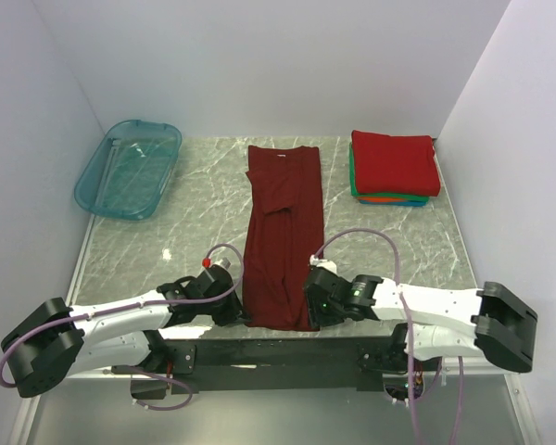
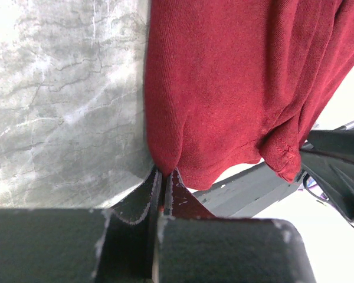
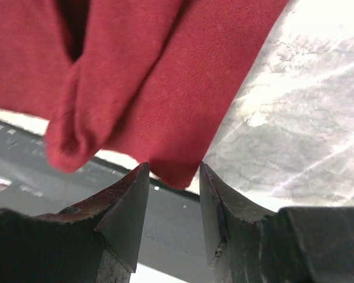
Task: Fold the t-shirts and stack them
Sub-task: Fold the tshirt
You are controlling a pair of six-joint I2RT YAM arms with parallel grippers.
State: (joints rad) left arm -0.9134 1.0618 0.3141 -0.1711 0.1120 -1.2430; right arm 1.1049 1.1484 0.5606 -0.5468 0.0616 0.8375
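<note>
Your left pincer (image 2: pixel 164 177) is pinched shut on the near-left hem corner of the shirt (image 1: pixel 283 236). Your right pincer (image 3: pixel 174 171) stands open and holds nothing, with the near-right corner just ahead of its gap. If you lift now, I judge the cloth would rise on one side only, skew, and spoil the lengthwise fold. The shirt is dark maroon and lies as a long narrow strip down the middle of the desk (image 1: pixel 167 241), neck far and hem at the near edge, well apart from the stack (image 1: pixel 394 167) at the far right.
</note>
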